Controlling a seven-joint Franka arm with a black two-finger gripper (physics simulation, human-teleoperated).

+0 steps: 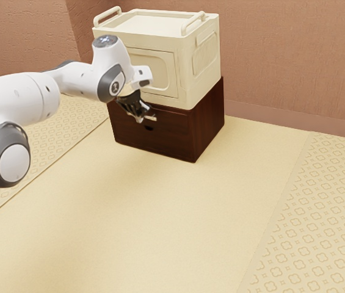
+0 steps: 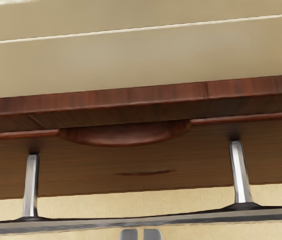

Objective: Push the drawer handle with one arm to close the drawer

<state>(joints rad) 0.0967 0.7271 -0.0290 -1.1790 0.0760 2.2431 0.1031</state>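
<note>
My gripper (image 1: 139, 115) is in front of the dark wooden drawer front (image 1: 169, 135), just under the cream box. Its narrow tips look drawn together beside a pale bar handle (image 1: 152, 118). In the wrist view the handle (image 2: 81, 224) runs across the lower part on two metal posts that reach to the drawer front (image 2: 96, 162). Below the bar, the gripper (image 2: 141, 234) appears as two grey tips close side by side, with only a thin gap. A curved scoop (image 2: 126, 135) marks the drawer's upper edge. How far the drawer stands out I cannot tell.
The cream box (image 1: 203, 64) with two top handles rests on the dark cabinet (image 1: 209, 122), its lower side (image 2: 141, 60) above the cabinet edge in the wrist view. Behind them is a reddish wall (image 1: 294, 55). Pale flooring (image 1: 160, 213) spreads out in front.
</note>
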